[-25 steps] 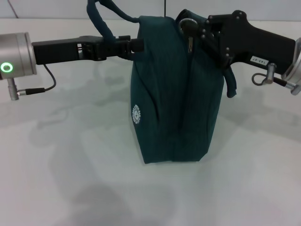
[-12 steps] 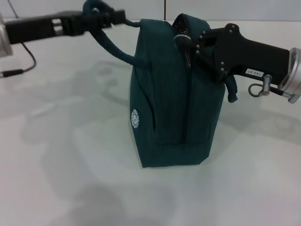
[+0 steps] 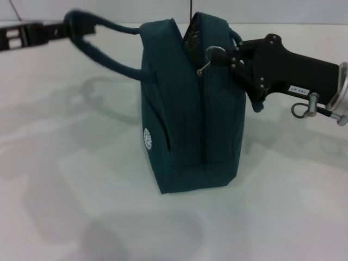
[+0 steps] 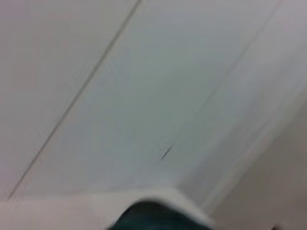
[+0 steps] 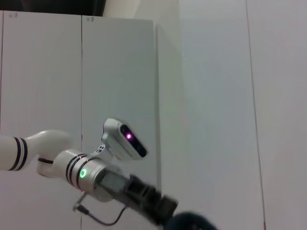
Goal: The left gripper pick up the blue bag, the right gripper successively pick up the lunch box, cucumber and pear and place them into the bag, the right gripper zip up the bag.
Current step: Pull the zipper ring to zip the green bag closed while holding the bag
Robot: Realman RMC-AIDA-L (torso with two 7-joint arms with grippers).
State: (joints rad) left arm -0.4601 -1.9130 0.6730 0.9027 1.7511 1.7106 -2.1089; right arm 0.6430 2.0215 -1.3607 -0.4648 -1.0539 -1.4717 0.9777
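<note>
Leftmost in the head view, the left tool [image 3: 61,30] reaches in from the frame edge at the far upper left. Its fingers are clamped on the carry handle [image 3: 92,46] of the bag, where the loop peaks. The handle runs taut from that grip down to the bag's upper left corner.

At centre, the bag [image 3: 187,109], dark teal-blue fabric, stands upright on the white tabletop [image 3: 70,206]. A small round white logo [image 3: 148,138] sits on its near left face. The zip seam [image 3: 202,119] runs vertically down the end panel facing the camera. At the top of that seam the opening is slightly parted; the bag's contents cannot be made out.

To the right, the right tool [image 3: 217,56] meets the bag at its top right corner. Its fingers are closed on the metal zip pull [image 3: 206,64], which hangs beside the seam. The black forearm [image 3: 293,68] with a small white label extends rightward to the silver wrist [image 3: 341,92] at the frame edge.

The right wrist view shows the left arm [image 5: 96,177] with its green light ring against a white wall [image 5: 216,96]. The left wrist view shows only a pale wall and a sliver of teal fabric [image 4: 153,218].
</note>
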